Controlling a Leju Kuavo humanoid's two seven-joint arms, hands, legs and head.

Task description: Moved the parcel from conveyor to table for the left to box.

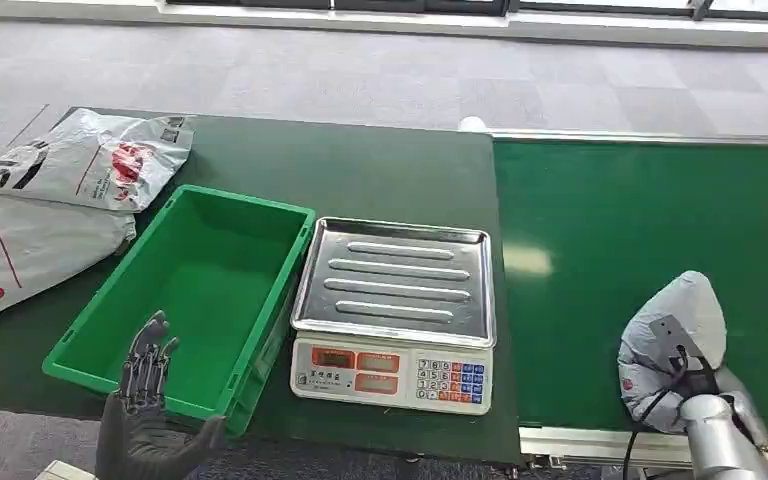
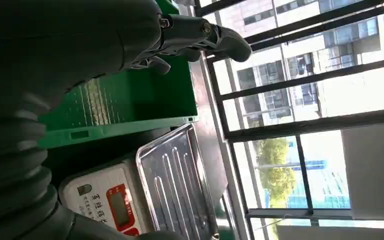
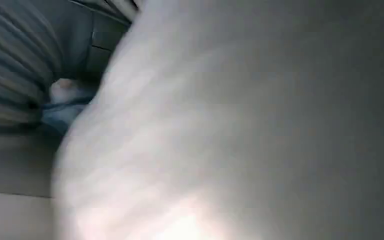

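Note:
A grey plastic parcel [image 1: 675,330] is held bunched up above the green conveyor belt [image 1: 610,230] near its front edge. My right hand [image 1: 743,408] holds it from its near, lower side; the bag hides the fingers. In the right wrist view the parcel's pale surface [image 3: 255,125] presses close against the ribbed cover of the hand [image 3: 15,65]. My left hand [image 1: 145,400] hovers open, fingers spread, over the near corner of the empty green box [image 1: 240,200]. The left wrist view shows its fingers [image 2: 220,37] above the box wall [image 2: 130,95].
An electronic scale [image 1: 392,370] with a steel tray [image 1: 395,270] sits between the box and the belt on the green table [image 1: 360,160]. Two more grey mailer bags [image 1: 100,155] [image 1: 20,250] lie at the table's left end. Grey carpet lies beyond.

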